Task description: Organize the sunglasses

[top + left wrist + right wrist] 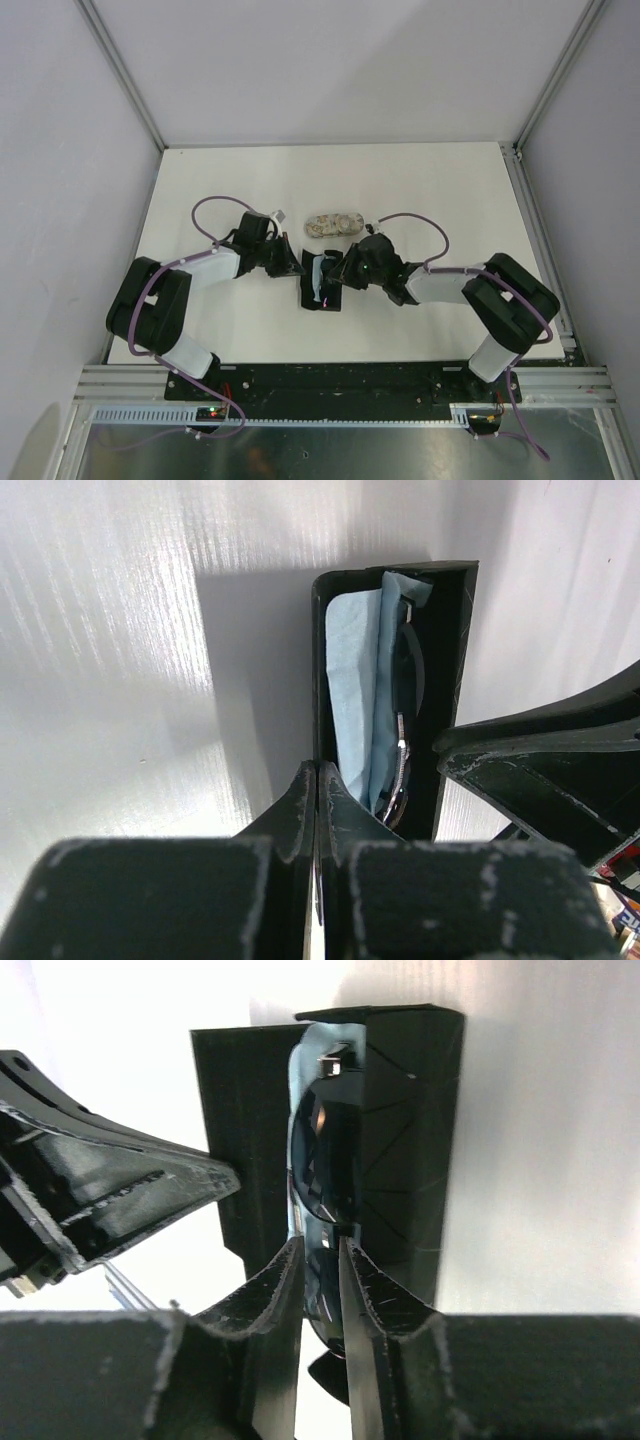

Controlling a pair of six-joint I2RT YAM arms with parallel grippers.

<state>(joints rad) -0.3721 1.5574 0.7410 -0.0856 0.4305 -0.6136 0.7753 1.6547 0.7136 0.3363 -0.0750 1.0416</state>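
We see bright overhead light bleaching the white table (450, 200); the black case (455, 650) throws a soft shadow, and the left gripper (317, 780) blurs close up.

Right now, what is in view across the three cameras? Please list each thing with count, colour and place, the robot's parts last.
sunglasses: one, dark lenses, thin metal arm; inside the open black case.
black case: one, black; open, mid-table between the grippers.
cloth: one, light blue; in the black case with the sunglasses.
patterned case: one, beige; beyond the black case.
table: one, white.
left gripper: one, black; shut, at the black case's left edge.
right gripper: one, black; jaws either side of the sunglasses, grip unclear.
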